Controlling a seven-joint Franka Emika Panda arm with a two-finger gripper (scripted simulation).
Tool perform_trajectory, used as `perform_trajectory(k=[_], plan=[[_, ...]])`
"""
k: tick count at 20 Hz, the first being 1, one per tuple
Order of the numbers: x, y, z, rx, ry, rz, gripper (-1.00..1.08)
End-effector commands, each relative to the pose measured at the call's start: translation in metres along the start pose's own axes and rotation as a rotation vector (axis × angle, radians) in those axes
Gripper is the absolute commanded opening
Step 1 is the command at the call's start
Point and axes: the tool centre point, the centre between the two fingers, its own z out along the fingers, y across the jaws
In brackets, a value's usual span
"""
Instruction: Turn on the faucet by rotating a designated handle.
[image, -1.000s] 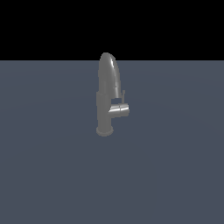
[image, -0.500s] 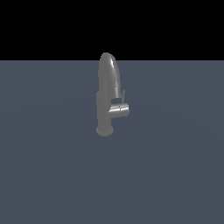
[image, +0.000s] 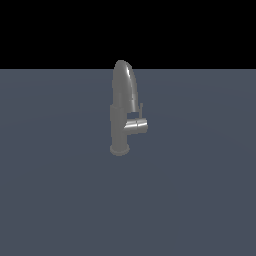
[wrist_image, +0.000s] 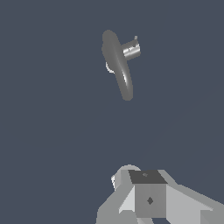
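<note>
End effector (wrist_image: 148, 199) shows only in the wrist view, as pale blocky body parts at the frame edge. Fingertips are not visible, so I cannot tell if it is spread or pressed together. It holds nothing that can be seen. It hangs well apart from the faucet (wrist_image: 117, 63), looking down on it from above, with bare worktop (wrist_image: 52, 131) between the two. No arm shows in the exterior view at all.

Faucet (image: 122, 110) stands upright, alone on the flat grey-blue worktop (image: 200, 200), roughly mid-scene. Arched spout on top, straight body below, flared round base touching the worktop. From the wrist view the spout reads as a long rounded bar running toward the camera side.

Handle (image: 137, 126) is a short horizontal stub sticking out of the body, on the exterior view's right, about mid-height, under the spout. A thin pin (image: 141, 109) rises from it, close beside the spout. In the wrist view the handle (wrist_image: 130, 49) juts sideways from the body, bright end face showing, pin barely readable.

Progress: looks like nothing done. No contact with the handle, and nothing in the pictures shows whether it is turned. All left to do: close the gap, get onto the small handle or pin, not the spout, then rotate it. Early approach stage by my read.
</note>
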Motion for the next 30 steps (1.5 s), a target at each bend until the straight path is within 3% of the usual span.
perform_trajectory(k=[1, 30], plan=[[0.012, -0.001, 0.002, 0.025, -0.033, 0.026, -1.00], [0.168, 0.010, 0.059, 0.372, -0.484, 0.374, -1.00]])
